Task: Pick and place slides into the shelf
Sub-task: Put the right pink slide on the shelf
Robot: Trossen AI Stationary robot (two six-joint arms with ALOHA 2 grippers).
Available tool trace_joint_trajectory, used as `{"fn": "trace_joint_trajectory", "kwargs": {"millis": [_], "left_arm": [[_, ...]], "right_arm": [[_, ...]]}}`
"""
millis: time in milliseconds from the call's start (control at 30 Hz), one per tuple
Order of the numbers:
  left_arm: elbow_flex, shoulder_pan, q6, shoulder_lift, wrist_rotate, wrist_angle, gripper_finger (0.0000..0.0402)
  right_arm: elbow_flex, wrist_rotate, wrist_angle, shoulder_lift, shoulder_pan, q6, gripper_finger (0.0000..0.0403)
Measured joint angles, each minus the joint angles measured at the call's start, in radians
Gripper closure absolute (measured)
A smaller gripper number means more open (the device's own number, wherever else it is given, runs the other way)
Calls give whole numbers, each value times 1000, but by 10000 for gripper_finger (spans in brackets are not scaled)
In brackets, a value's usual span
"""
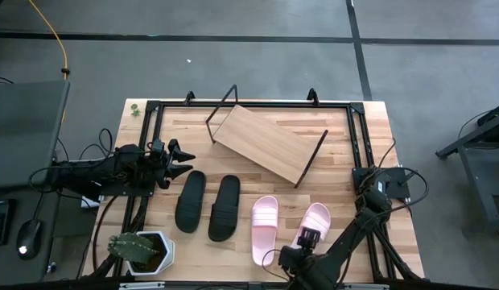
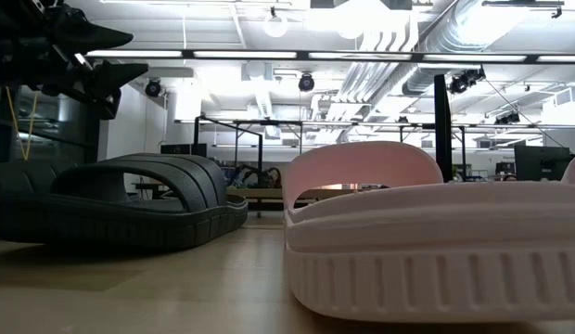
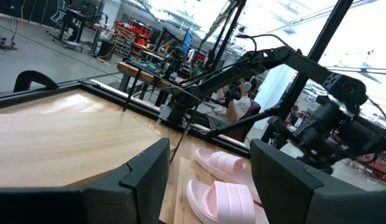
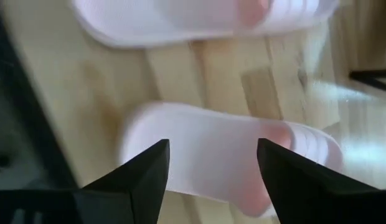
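The shelf (image 1: 265, 143), a light wooden board with thin black wire end frames, sits skewed at the table's far middle; its board (image 3: 68, 137) fills the lower left of the left wrist view. Two black slides (image 1: 191, 200) (image 1: 224, 207) and two light pink slides (image 1: 264, 229) (image 1: 314, 224) lie flat on their soles in a row nearer the front. My left gripper (image 1: 187, 163) (image 3: 208, 149) hangs open above the table, left of the shelf and beyond the black slides. My right gripper (image 1: 280, 258) (image 4: 211, 149) is open over the near end of a pink slide (image 4: 230, 168), without touching it.
A potted cactus (image 1: 141, 250) in a white pot stands at the near left corner. Black frame rails (image 1: 145, 129) run along the table's left, far and right edges. Cables (image 1: 386, 181) lie at the right edge. A person (image 3: 240, 102) sits in the room beyond the table.
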Motion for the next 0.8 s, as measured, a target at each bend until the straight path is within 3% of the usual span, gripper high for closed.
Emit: {"fn": "trace_joint_trajectory", "kwargs": {"millis": [300, 800], "left_arm": [[0, 0, 0, 0, 0, -3, 197], [0, 0, 0, 0, -8, -15, 197]], "right_arm": [[-243, -149, 2, -3, 0, 52, 169], [-255, 25, 1, -13, 53, 168, 169]]}}
